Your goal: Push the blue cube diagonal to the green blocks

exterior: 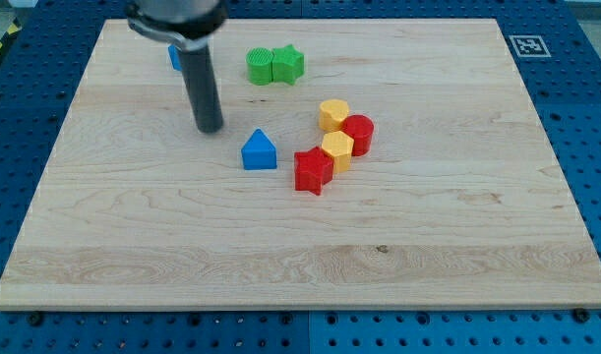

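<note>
A blue cube (173, 57) lies near the view's top left, mostly hidden behind the rod. My tip (210, 128) rests on the board below and right of it, apart from it. Two green blocks touch each other at the top middle: a green cylinder (260, 67) and a green star (288, 64). The cube is to the left of them, at about the same height in the view.
A blue house-shaped block (259, 151) sits just right of my tip. A cluster at the centre holds a yellow block (333, 114), a red cylinder (358, 134), a second yellow block (336, 150) and a red star (313, 170). The wooden board (300, 256) fills the view.
</note>
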### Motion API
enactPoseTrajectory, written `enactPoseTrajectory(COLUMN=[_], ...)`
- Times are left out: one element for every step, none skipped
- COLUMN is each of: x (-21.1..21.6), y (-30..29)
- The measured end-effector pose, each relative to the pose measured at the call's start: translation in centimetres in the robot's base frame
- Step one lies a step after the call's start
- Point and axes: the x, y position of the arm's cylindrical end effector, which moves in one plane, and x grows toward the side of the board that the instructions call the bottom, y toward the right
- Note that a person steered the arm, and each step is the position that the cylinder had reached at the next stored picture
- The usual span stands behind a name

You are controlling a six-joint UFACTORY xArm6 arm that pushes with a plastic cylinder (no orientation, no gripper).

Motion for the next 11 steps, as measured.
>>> enactPoseTrajectory(x=[-6.3,-11.3,-14.3,-13.0,-6.8,-5.0,-9.0,-8.9,-6.6,-6.4,-4.0], y=[-4.5,-8.4,-7.7,-3.1,0.7,1.3,0.9,-0.1,-0.5,-3.7,-4.9])
